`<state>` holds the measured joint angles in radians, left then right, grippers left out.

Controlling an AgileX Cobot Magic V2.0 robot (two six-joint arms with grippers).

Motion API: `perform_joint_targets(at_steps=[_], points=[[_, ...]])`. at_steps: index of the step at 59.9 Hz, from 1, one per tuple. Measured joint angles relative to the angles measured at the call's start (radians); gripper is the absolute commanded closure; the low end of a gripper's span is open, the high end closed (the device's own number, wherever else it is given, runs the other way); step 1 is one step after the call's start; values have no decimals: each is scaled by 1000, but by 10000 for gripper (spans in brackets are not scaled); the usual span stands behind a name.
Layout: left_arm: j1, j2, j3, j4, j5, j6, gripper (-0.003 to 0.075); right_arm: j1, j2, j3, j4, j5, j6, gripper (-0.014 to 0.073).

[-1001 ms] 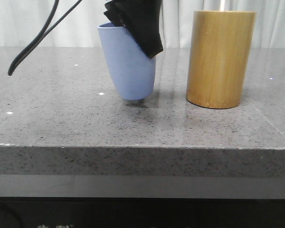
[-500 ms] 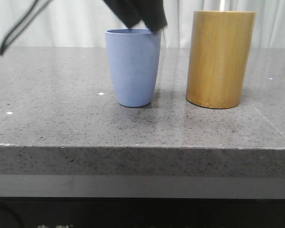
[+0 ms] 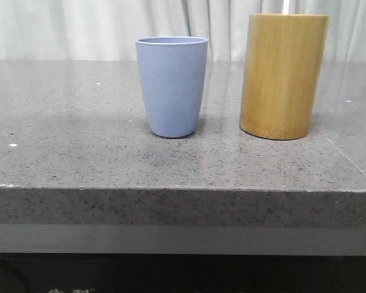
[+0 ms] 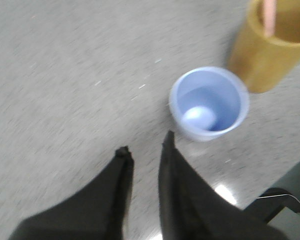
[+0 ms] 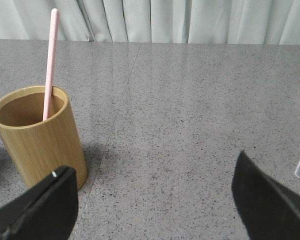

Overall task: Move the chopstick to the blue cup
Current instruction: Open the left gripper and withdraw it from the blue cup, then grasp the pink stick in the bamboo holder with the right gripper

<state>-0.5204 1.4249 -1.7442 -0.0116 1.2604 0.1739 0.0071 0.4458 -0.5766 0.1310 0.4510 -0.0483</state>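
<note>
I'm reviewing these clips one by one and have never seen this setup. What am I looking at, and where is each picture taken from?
A two-armed robot works at a grey stone table. One camera faces forward over the table; the other two sit on the wrists. On the table stand the blue cup, empty inside, and beside it a taller bamboo holder with the chopstick standing in it. The dark prongs are each arm's tool: the left tool above the table near the cup, nearly closed and empty; the right tool wide open, empty, facing the holder.

Pale blue cup (image 3: 171, 85), tan bamboo holder (image 3: 284, 76), pinkish-cream chopstick (image 5: 50, 62) — grey speckled table (image 3: 79, 159).
</note>
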Motion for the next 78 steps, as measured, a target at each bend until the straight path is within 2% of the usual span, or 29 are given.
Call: perform_joint_targets(at_steps=[3,16,29,44,58,71,78], points=[[41,-27,40,2,0,0,739,0,0,0,0,0,0,-41],[243,-194,309,-4,-29,-5,739,0,0,0,0,0,0,-41],[383,-476,689,-66,-318,-9,739,0,0,0,0,0,0,-41],[402,-820,1039,-92,-598,-38,739,0,0,0,0,0,0,-41],[402,-1070,1272,-98,-713,-38,739,0,9,0,51,-7,0,-41],[402,-1206,1343,-115,-772,-41,739,7,143,-23,61,-54,0,-41],[402,-1220,1343,-117,-778,-41,739,53,272,-75,61,-108,0,-41]])
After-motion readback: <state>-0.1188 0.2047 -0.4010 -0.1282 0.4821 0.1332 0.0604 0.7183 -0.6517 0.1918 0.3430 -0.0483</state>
